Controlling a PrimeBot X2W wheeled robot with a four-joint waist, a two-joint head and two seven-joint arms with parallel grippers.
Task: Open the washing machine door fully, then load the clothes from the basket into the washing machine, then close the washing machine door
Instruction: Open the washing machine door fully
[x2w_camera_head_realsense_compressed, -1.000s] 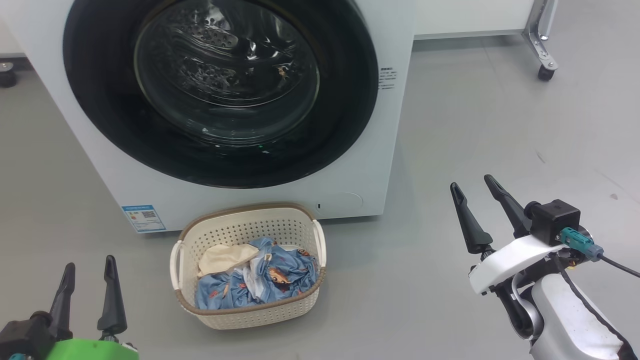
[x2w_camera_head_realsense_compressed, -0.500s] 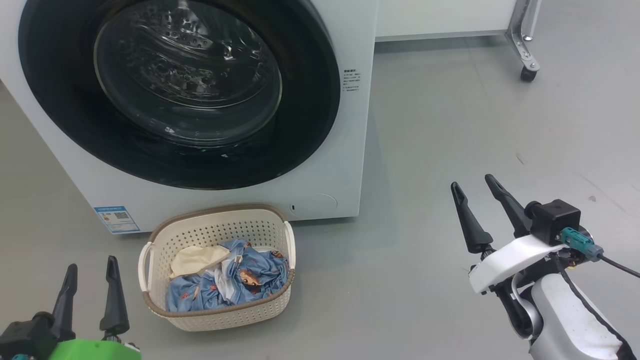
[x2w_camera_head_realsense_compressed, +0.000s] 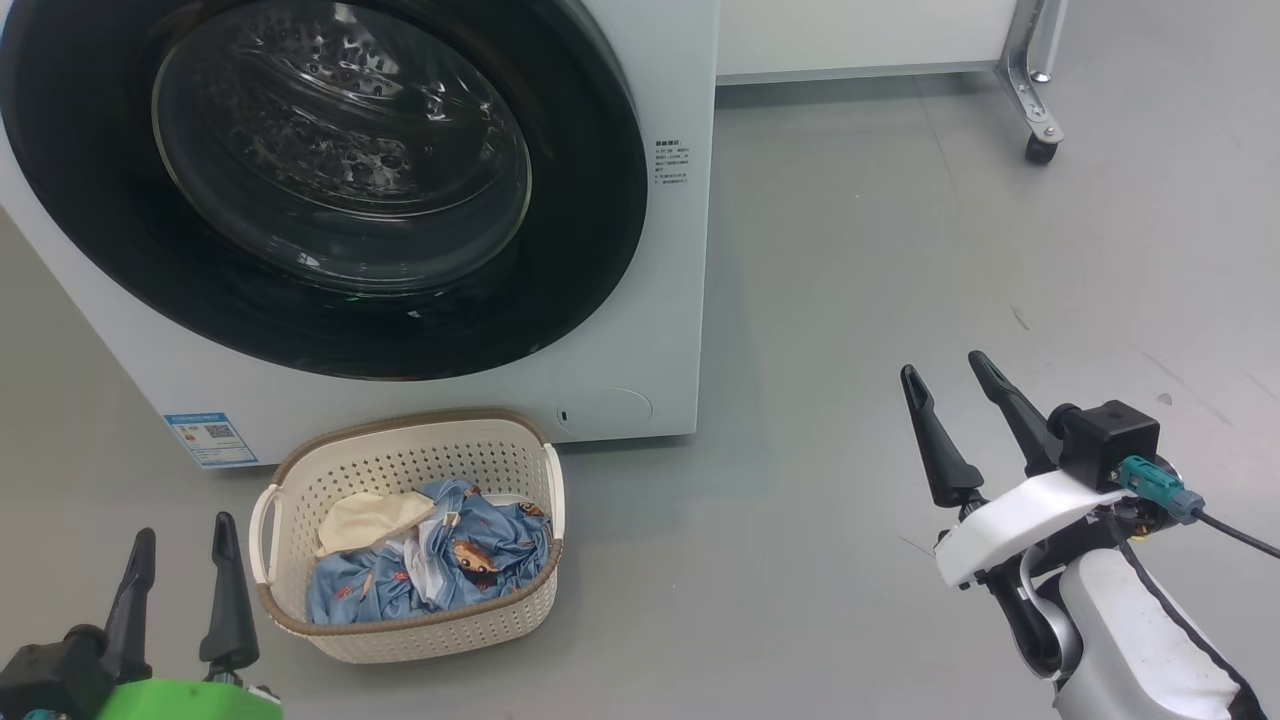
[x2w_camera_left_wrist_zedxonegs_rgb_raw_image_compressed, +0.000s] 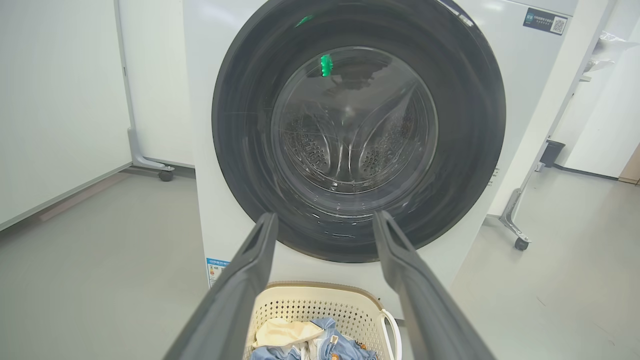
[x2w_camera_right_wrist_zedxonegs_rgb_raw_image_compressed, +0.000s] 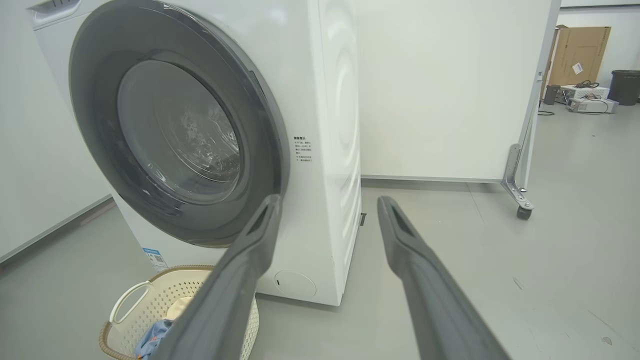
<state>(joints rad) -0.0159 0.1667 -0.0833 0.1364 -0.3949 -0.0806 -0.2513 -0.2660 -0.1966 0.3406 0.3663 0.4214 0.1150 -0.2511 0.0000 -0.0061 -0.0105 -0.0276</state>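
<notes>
My head camera has swung to the right since a second ago. The washing machine, the basket and the castor of the white partition behind have all slid left together in the head view, so none of them has moved. More bare grey floor now shows to the right of the machine.

The washing machine door is shut as before, its black rim flat against the white front, with the steel drum showing through the glass. The basket stands on the floor just in front of the machine, below the door's lower edge and right of the blue label sticker. The clothes lie in it unchanged: blue printed fabric heaped toward the near side, with the cream piece on top at the left.

My left gripper hangs at the near left, just left of the basket and not touching it, with its fingers spread wide and nothing between them. My right gripper hovers over open floor well to the right of the machine, also wide open and empty. Both sit where they did in the earlier head frames. From the left wrist, the door shows between the two fingers with the basket below it.
</notes>
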